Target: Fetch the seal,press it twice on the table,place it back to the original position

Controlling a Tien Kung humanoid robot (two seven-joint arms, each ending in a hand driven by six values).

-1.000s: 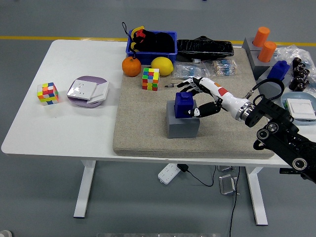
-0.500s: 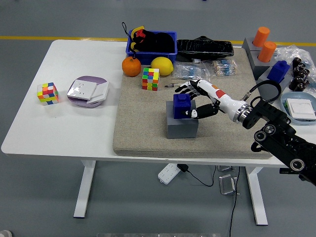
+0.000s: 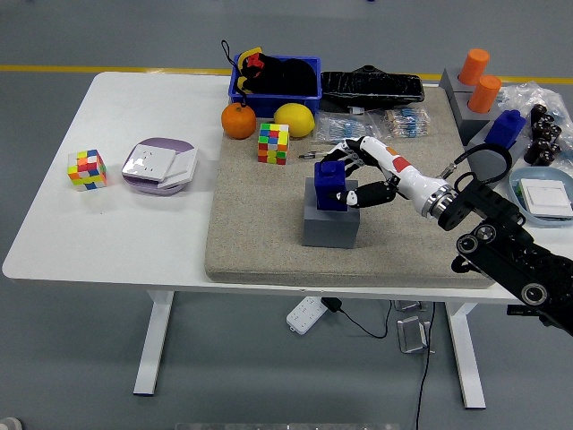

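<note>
Since the earlier frames our right hand (image 3: 356, 177) has carried the blue seal (image 3: 330, 185) slightly up and left in the picture, and the grey block (image 3: 330, 223) beneath has stayed nearly in place. We pinch the seal between thumb and curled fingers; it stands upright, long axis vertical, knob on top, just right of centre. Bare beige mat (image 3: 260, 224) lies open to the lower left. The Rubik's cube (image 3: 273, 143) sits near the seal, toward the upper left.
</note>
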